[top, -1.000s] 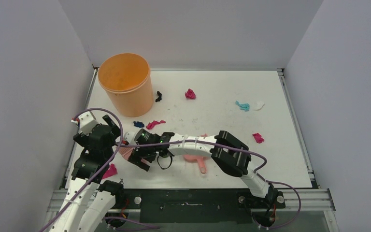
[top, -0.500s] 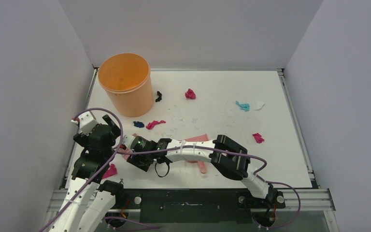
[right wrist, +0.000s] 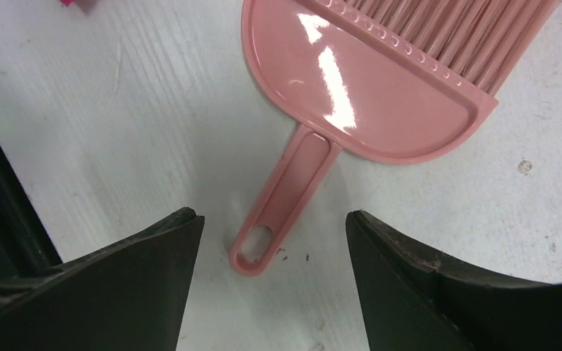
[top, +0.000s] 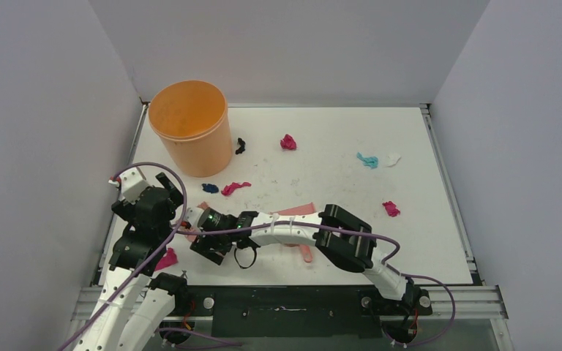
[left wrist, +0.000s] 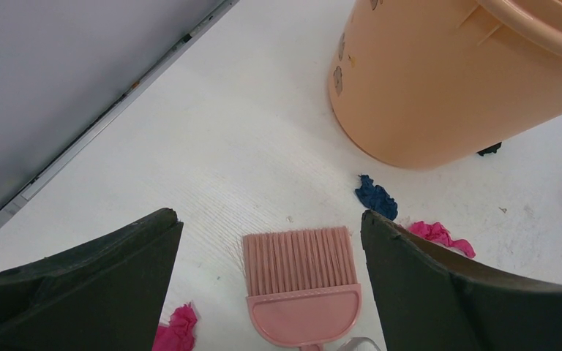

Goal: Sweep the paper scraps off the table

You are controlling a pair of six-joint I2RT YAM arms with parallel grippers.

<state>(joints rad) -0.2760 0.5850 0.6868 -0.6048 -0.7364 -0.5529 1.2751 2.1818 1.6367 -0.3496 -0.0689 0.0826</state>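
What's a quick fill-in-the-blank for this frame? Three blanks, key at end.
1. On the pink brush, the ____ lies between the open jaws of the right gripper.
2. The dark blue scrap lies on the table near the ____ bucket.
3. The left gripper is ____ and holds nothing.
Missing words: handle; orange; open.

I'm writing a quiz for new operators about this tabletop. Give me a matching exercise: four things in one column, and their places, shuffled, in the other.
Things
1. orange bucket
2. pink brush
3. dark blue scrap
4. white scrap

Places
A. beside the teal scrap, far right
B. far left corner of the table
C. flat on the table, handle between the open fingers of the right gripper
D. by the bucket's near side

Pairs: 1-B, 2-C, 3-D, 4-A
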